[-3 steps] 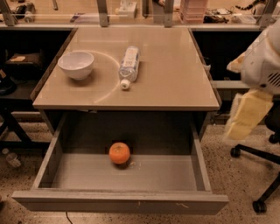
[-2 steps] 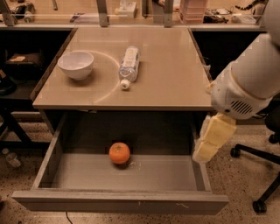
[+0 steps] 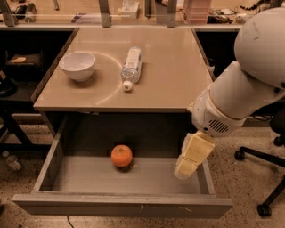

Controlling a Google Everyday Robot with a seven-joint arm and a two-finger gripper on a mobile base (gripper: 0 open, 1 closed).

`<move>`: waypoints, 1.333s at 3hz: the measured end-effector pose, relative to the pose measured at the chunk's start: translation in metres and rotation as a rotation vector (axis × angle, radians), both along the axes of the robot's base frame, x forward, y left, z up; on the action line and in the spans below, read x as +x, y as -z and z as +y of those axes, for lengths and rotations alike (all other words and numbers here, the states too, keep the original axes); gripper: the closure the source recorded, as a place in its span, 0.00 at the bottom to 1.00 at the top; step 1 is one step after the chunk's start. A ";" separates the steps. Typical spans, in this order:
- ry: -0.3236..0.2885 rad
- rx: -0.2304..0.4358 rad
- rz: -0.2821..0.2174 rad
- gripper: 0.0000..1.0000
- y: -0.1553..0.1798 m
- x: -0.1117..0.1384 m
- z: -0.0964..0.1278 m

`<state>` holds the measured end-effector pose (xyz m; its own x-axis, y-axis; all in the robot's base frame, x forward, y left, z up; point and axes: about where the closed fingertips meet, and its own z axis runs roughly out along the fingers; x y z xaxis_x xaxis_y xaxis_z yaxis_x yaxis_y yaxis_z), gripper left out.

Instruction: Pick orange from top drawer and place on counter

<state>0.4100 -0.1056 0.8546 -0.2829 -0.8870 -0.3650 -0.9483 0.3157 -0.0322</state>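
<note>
A beige surface [image 3: 169, 75] fills the upper middle of the frame. Beneath its front edge a grey drawer [image 3: 89, 180] is pulled fully open toward the bottom of the frame. Speckled floor [image 3: 18, 178] shows on both sides, and a cluttered bench [image 3: 196, 9] runs along the top edge.

On the surface, a white bowl [image 3: 77, 66] sits at the upper left. A clear water bottle [image 3: 132, 64] lies on its side just right of the bowl, its white cap toward the front. At the right edge stands the wheeled base of an office chair [image 3: 262, 156].

The orange [image 3: 121, 156] rests on the drawer floor, a little left of centre and about midway between front and back, with nothing touching it. The white arm [image 3: 240, 93] comes in from the upper right. Its cream gripper [image 3: 189, 162] hangs over the right end of the drawer, well apart from the orange. Whether the gripper is open or closed cannot be told.

Compared with a moment earlier, the gripper has moved left and lower, from beside the drawer's right wall to inside its outline. The orange, bowl and bottle lie where they were.
</note>
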 end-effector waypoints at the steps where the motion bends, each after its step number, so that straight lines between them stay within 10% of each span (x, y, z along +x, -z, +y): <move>1: 0.003 0.060 0.008 0.00 0.016 -0.004 0.014; 4: 0.048 0.189 -0.034 0.00 0.079 0.018 0.081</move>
<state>0.4281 -0.0248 0.7754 -0.3076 -0.7878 -0.5336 -0.9315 0.3637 0.0001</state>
